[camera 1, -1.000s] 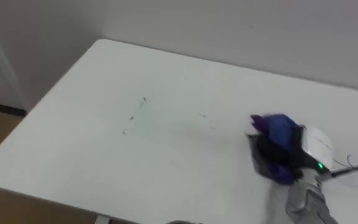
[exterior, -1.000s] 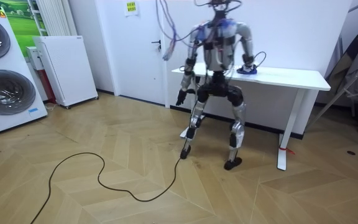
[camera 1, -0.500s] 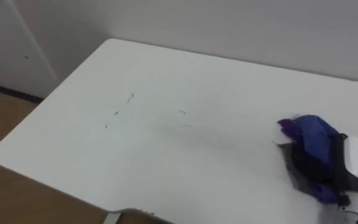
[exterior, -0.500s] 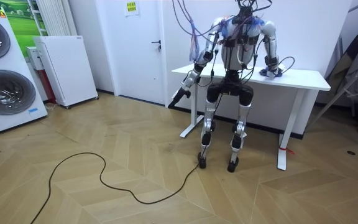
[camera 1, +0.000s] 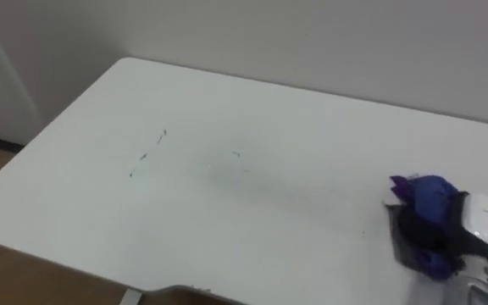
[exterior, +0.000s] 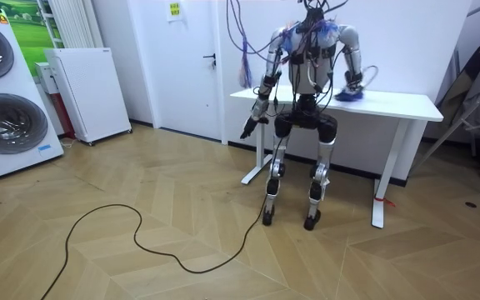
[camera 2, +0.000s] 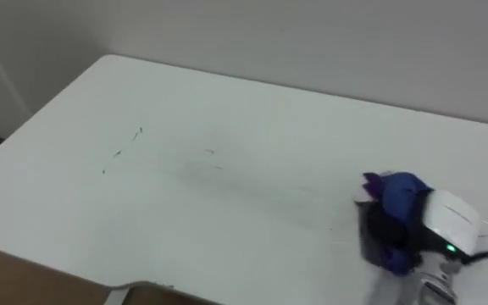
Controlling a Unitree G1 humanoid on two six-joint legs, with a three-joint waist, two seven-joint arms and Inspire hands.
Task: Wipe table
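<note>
A white table (camera 1: 227, 93) bears faint dark pen marks (camera 1: 146, 152) left of its middle, with smaller specks (camera 1: 237, 155) beside them. My right hand (camera 1: 484, 227) rests on the tabletop at the right, its dark fingers curled over a bunched blue-purple cloth (camera 1: 424, 196) that lies against the surface. The same cloth (camera 2: 396, 199) sits well to the right of the marks. In the room view I stand at the table's front edge with my right hand (exterior: 350, 87) on the top and my left hand (exterior: 248, 129) hanging beside my hip.
A wall runs close behind the table's far edge. The table's left corner and front edge (camera 1: 74, 254) drop to wooden floor. In the room view a white cabinet (exterior: 90, 92) and washing machines (exterior: 2, 100) stand far off at the left.
My right hand has slid the cloth to the right, farther from the pen marks. I stepped sideways along the table towards the room view's right, and the eye view shifted with me.
</note>
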